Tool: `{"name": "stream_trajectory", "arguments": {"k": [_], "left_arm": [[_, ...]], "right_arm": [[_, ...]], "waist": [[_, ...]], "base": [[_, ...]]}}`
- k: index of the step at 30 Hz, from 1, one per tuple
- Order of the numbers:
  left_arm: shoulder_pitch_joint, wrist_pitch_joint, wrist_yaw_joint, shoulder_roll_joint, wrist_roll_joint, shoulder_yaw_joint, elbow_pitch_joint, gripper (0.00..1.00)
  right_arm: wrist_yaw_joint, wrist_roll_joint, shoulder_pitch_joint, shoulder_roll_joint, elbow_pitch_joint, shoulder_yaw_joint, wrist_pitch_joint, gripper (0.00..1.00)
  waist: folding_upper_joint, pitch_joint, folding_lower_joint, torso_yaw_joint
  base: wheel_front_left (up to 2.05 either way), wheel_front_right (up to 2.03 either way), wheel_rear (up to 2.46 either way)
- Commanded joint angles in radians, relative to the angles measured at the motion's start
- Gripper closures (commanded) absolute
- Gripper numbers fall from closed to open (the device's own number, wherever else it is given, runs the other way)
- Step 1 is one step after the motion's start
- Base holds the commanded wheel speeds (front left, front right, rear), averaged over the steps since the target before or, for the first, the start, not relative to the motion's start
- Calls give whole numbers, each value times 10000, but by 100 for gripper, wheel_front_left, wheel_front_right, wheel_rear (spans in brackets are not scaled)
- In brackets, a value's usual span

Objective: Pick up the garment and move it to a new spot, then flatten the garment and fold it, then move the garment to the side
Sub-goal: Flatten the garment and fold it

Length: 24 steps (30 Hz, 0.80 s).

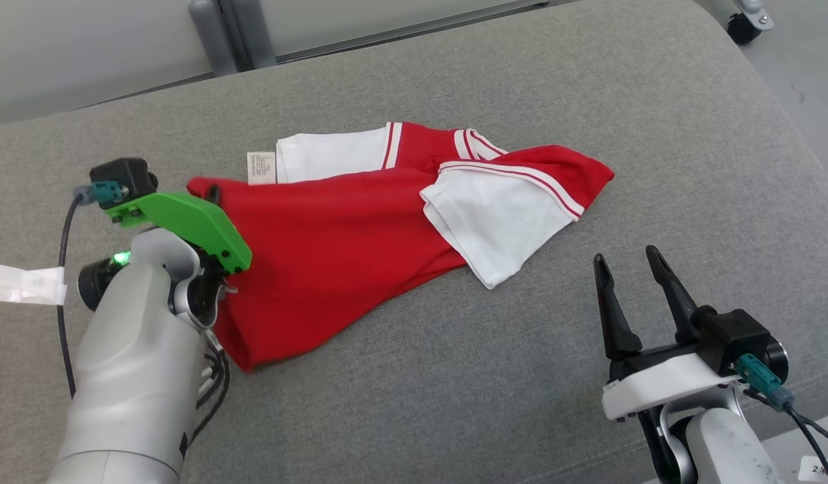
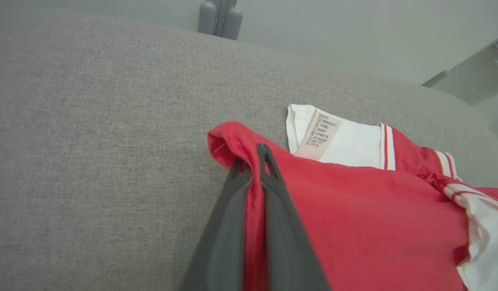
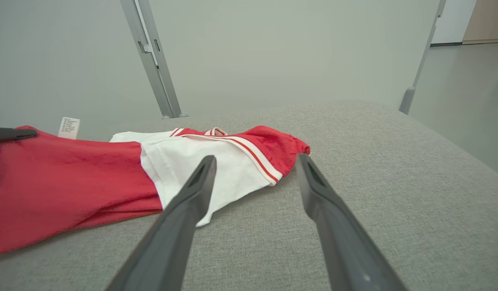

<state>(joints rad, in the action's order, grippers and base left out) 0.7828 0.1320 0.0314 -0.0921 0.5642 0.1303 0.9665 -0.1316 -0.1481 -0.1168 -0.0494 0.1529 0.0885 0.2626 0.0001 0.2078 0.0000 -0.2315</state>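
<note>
A red and white T-shirt lies loosely rumpled on the grey fabric-covered surface, spread across its middle and left. The body is red. One white sleeve with red-and-white striped trim is folded over the right part of the body. A second white panel sits at the far edge, beside a pale care label that sticks out onto the grey cloth.

The left gripper is at the shirt's left end. In the left wrist view its jaws are closed on a fold of the red fabric — a narrow ridge of cloth runs up between the two dark fingers, and the shirt's corner bunches just past their tips. In the head view the green bracket on that wrist covers the grip itself.

The right gripper is at the lower right, near the white sleeve but apart from it. Its jaws stand wide open and hold nothing — the right wrist view shows bare grey surface between them, with the sleeve's hem lying beyond their tips.
</note>
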Motion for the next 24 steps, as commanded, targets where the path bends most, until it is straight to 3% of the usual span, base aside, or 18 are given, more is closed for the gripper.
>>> {"name": "stream_trajectory", "arguments": {"k": [1,9,16,24], "left_arm": [[289,-506,108,-175,-165,68,-198,100],[901,-3407,444,-305,-837,413,-890,100],[307,-3710,808,28,-754,935,-1361,100],[-2877,-3594,989,-154,-322,1842,-3947,100]], "right_arm": [[17,-20,-132,-20,-56,-8,32,0],[17,-71,-141,-18,-19,-6,33,0],[17,48,120,-20,-76,-274,34,0],[18,213,341,-21,-88,-454,32,0]], "waist": [[-1,6,0,-7],[-1,-16,0,-36],[-1,-123,0,412],[-1,-349,0,1279]], "base": [[0,0,0],[0,0,0],[0,0,0],[0,0,0]]}}
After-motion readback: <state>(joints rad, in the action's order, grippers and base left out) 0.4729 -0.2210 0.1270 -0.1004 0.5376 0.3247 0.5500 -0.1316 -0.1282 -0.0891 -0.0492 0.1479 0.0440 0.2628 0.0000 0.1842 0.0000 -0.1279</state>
